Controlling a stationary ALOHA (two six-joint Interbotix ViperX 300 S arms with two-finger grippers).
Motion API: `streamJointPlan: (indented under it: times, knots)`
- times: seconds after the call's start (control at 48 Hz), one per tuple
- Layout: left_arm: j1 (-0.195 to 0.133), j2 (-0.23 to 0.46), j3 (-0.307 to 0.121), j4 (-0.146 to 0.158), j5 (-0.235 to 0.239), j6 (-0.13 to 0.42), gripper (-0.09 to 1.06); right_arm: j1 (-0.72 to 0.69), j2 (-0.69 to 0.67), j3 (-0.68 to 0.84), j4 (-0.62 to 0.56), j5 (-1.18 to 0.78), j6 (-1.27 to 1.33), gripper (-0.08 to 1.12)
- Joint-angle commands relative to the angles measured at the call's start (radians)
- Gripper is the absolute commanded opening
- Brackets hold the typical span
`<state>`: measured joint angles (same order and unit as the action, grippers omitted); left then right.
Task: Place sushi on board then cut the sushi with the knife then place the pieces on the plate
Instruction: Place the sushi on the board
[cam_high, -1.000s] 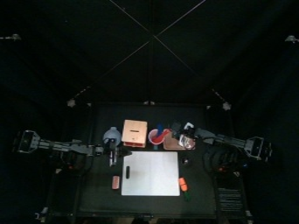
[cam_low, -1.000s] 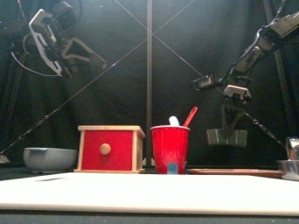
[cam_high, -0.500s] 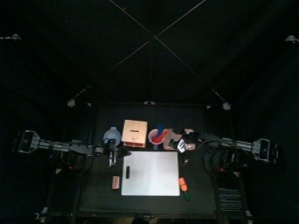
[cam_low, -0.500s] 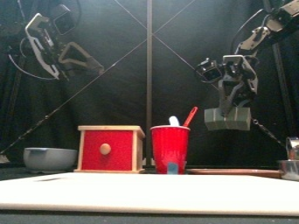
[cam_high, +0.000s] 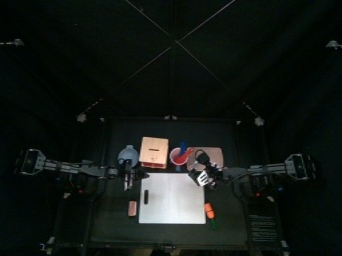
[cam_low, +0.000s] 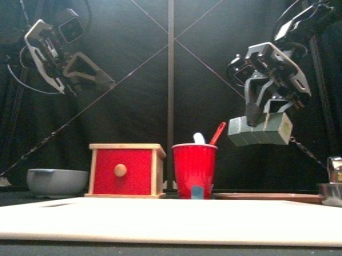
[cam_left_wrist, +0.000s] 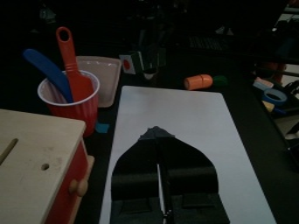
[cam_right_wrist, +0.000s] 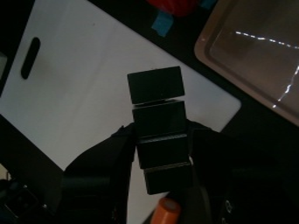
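The sushi roll (cam_right_wrist: 156, 96), a row of dark green blocks, hangs in my right gripper (cam_right_wrist: 162, 149), which is shut on its lower blocks. In the top view the right gripper (cam_high: 203, 178) is over the right edge of the white cutting board (cam_high: 171, 200). Seen from the front, the sushi roll (cam_low: 258, 131) is well above the table. The red cup (cam_low: 195, 170) holds a blue knife (cam_left_wrist: 42, 66) and a red knife (cam_left_wrist: 66, 54). The pink plate (cam_right_wrist: 260, 54) lies behind the board. My left gripper (cam_left_wrist: 156, 138) hovers shut over the board's left side.
A wooden box (cam_high: 154, 152) with a red drawer front stands behind the board, with a blue-grey bowl (cam_high: 128, 155) to its left. A pinkish toy lies at the board's front left (cam_high: 132, 208) and an orange one at its front right (cam_high: 209, 210).
My right gripper has carried the sushi roll up and forward, from over the pink plate to over the board's right edge. The left arm has barely moved.
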<state>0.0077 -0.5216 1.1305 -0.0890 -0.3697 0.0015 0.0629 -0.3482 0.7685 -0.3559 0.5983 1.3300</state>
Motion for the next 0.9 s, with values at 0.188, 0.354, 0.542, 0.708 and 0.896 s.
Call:
streamJointPlan:
  times: [0.188,0.354,0.542,0.708,0.896]
  knots:
    - [0.009,0.0,-0.008,0.0,0.0,0.003,-0.03,0.135,0.147,-0.138,-0.25,0.075,0.43,0.68]
    - [0.018,-0.011,-0.005,0.0,0.003,0.002,-0.03,0.189,0.249,-0.227,-0.282,0.124,0.592,0.68]
    - [0.026,-0.026,-0.002,0.002,0.003,0.003,-0.03,0.219,0.379,-0.347,-0.276,0.193,0.723,0.68]
    - [0.038,-0.038,0.005,0.005,0.003,0.005,-0.03,0.236,0.466,-0.453,-0.236,0.267,0.781,0.68]
    - [0.049,-0.048,0.005,0.005,0.003,0.005,-0.03,0.242,0.575,-0.566,-0.143,0.37,0.795,0.68]
